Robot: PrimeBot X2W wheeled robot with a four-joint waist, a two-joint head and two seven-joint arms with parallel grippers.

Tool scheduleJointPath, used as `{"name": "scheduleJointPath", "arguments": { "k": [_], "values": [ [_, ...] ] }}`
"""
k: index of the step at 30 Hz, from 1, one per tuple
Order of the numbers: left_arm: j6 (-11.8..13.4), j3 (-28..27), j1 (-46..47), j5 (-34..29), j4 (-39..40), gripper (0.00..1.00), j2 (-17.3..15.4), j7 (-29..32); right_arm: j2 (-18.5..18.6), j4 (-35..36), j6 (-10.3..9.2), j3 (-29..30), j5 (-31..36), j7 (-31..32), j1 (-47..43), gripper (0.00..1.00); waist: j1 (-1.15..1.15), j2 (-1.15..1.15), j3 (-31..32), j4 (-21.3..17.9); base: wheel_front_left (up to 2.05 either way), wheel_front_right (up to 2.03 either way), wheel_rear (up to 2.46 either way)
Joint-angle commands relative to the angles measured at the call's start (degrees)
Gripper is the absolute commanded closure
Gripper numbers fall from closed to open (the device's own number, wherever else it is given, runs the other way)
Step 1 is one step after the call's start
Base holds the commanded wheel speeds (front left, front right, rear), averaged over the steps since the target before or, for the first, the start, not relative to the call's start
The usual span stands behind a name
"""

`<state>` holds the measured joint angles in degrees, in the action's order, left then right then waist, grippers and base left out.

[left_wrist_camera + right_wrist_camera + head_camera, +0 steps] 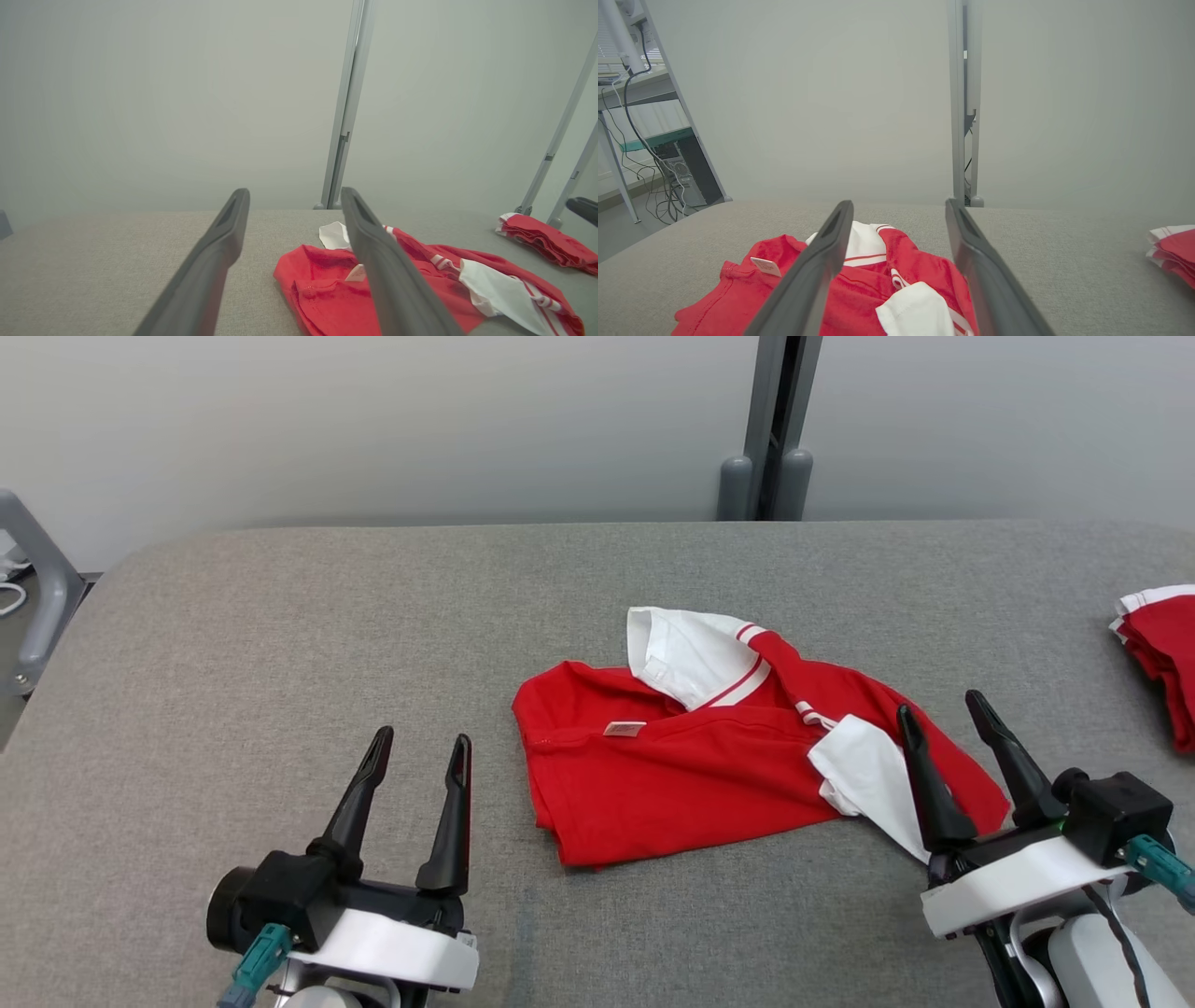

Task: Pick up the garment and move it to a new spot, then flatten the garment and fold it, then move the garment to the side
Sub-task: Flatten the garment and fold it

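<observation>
We see left gripper [422,737] and right gripper [939,703] spread, empty; garment [691,784] crumpled mid worktop [280,644]. We should pinch both ends low, lift together. Right-tip contact unclear.

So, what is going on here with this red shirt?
A two-armed robot faces a grey table where a crumpled red and white shirt lies. Nothing is grasped yet: the left gripper hovers open beside the shirt's left end, the right gripper open by its right end, near a white sleeve. Another red garment lies at the table's right edge.
</observation>
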<state>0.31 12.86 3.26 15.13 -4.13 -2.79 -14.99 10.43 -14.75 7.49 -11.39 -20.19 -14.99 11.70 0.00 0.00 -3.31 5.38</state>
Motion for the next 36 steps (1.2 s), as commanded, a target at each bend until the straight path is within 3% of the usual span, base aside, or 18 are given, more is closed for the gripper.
{"name": "scheduleJointPath", "arguments": {
  "k": [1,11,15,23,30,36],
  "values": [
    [0.1,0.02,-0.43,-0.23,0.35,0.0,-0.23,-0.14,-0.31,0.05,0.0,0.19,0.76,-0.26,-0.62,0.0,0.0,0.0,-0.02,0.5,0.0,0.0,0.0],
    [0.29,0.7,-0.26,0.35,0.37,0.0,-0.21,-0.13,-0.73,-1.11,0.0,1.88,1.67,0.45,-0.13,0.0,0.0,0.0,-0.86,2.67,0.0,0.0,0.0],
    [0.27,1.69,1.01,0.86,0.26,0.0,-0.22,-0.14,0.01,-3.24,0.0,0.89,1.82,4.52,3.54,0.0,0.0,0.0,-2.62,4.34,0.0,0.0,0.0],
    [1.09,4.02,2.6,2.7,-0.33,0.0,-0.23,-0.14,3.85,-15.09,0.0,-2.77,-2.04,13.12,15.92,0.0,0.0,0.0,-5.79,8.96,0.0,0.0,0.0],
    [2.19,6.04,3.5,4.51,-0.08,0.0,-0.22,-0.13,7.52,-26.88,0.0,-6.22,-2.27,17.18,23.02,0.0,0.0,0.0,-7.44,13.64,0.0,0.0,0.0],
    [2.18,6.71,3.64,5.21,0.29,0.0,-0.21,-0.14,9.43,-32.29,-0.01,-10.24,-4.83,19.02,26.52,0.0,0.0,0.0,-8.5,15.88,0.0,0.0,0.0]
  ]
}}
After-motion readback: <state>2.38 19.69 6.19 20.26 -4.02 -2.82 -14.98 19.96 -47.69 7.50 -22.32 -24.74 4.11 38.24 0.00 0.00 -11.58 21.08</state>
